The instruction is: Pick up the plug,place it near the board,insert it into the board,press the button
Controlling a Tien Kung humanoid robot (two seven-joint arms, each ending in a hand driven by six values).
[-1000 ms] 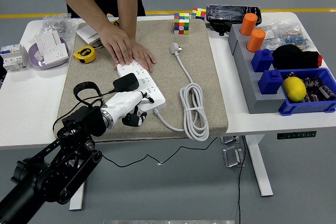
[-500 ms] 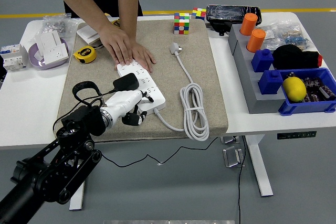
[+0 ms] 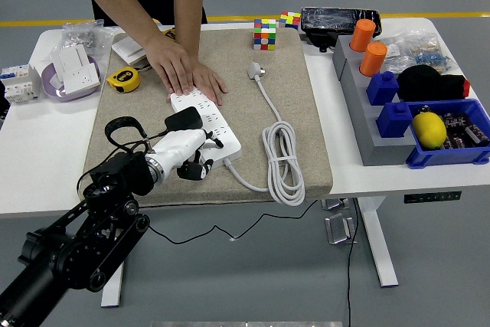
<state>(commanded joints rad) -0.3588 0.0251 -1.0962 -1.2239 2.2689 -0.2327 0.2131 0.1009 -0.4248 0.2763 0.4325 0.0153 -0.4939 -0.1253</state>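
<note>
A white power strip (image 3: 217, 123) lies on the beige mat (image 3: 291, 51), its cord coiled to the right and ending in a white plug (image 3: 255, 71). A black plug adapter (image 3: 184, 119) with a black cable sits on the strip's near left end. My left hand (image 3: 191, 152), white with dark fingertips, is at the strip's near end just below the adapter, fingers curled; I cannot tell whether they grip it. A person's hand (image 3: 187, 74) presses flat on the strip's far end. My right arm is out of view.
A yellow tape measure (image 3: 123, 78), a bowl of white sockets (image 3: 71, 74) and boxes are at the left. A Rubik's cube (image 3: 265, 34) is at the mat's far edge. Grey stand with orange cylinders (image 3: 369, 45), blue bin with a yellow ball (image 3: 429, 129) stand right.
My left hand and the adapter have barely moved. The person's hand stays on the strip.
</note>
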